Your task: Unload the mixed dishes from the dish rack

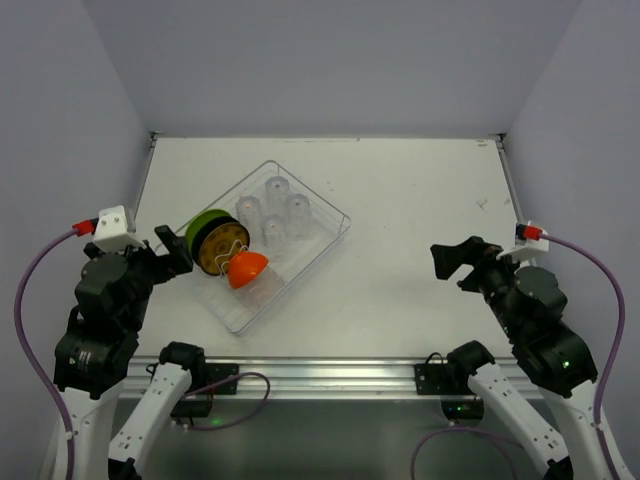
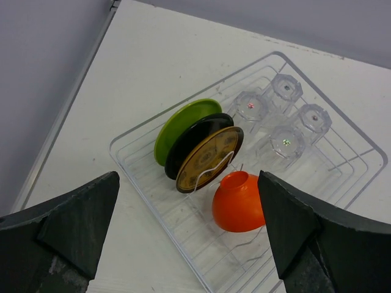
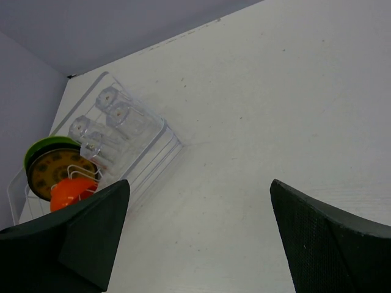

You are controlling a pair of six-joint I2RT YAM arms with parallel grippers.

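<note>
Draining in the dish rack, plates stand on edge, orange bowl and tumblers inverted; left tool just beside it, right tool well apart, both gaping empty.

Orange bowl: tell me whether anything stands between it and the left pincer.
Only the dish rack's low clear wall crosses the line from the open left pincer to the orange bowl. The upright plates stand close beside it, to its left in the wrist view.

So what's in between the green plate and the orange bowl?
Two more plates stand on edge there: a black plate beside the green plate, then a gold patterned plate nearest the orange bowl. The left wrist view shows it.
</note>
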